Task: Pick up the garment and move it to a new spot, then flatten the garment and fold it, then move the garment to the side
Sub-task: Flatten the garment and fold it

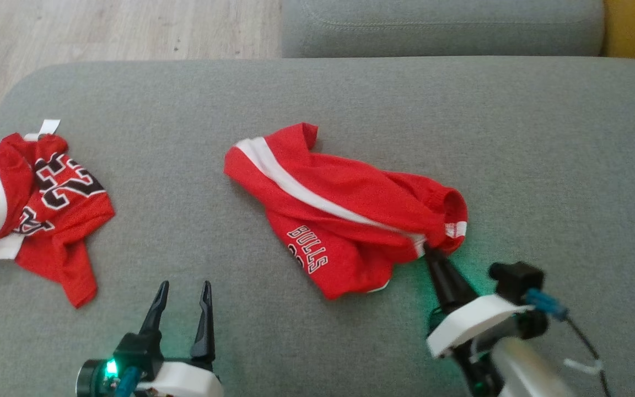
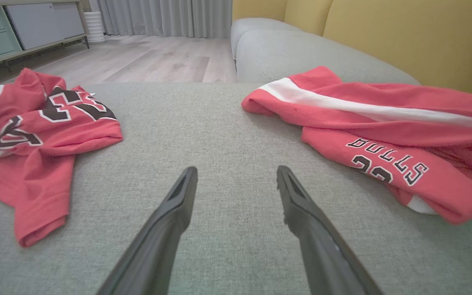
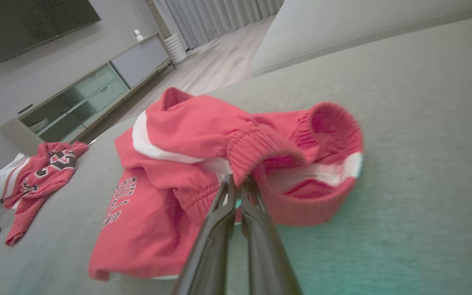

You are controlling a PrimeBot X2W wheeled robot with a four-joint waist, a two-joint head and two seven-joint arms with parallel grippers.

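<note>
The garment (image 1: 345, 204) is a pair of red shorts with a white side stripe and "BULLS" lettering, lying crumpled in the middle of the grey cushion (image 1: 185, 138). My right gripper (image 1: 433, 252) is at its near right end, shut on the elastic waistband. In the right wrist view the gripper (image 3: 236, 180) has its two fingers pressed together on the waistband of the garment (image 3: 170, 135). My left gripper (image 1: 184, 286) stands open over bare cushion, to the left of the shorts and apart from them. From the left wrist, the garment (image 2: 383, 123) lies right of the open left gripper (image 2: 236, 172).
A red jersey (image 1: 47, 204) with black numbers and white trim lies bunched at the cushion's left edge. A second grey cushion (image 1: 439, 27) sits behind, wooden floor (image 1: 102, 27) at the far left, a yellow backrest (image 2: 404, 37) to the right. A low cabinet (image 3: 96, 90) stands across the room.
</note>
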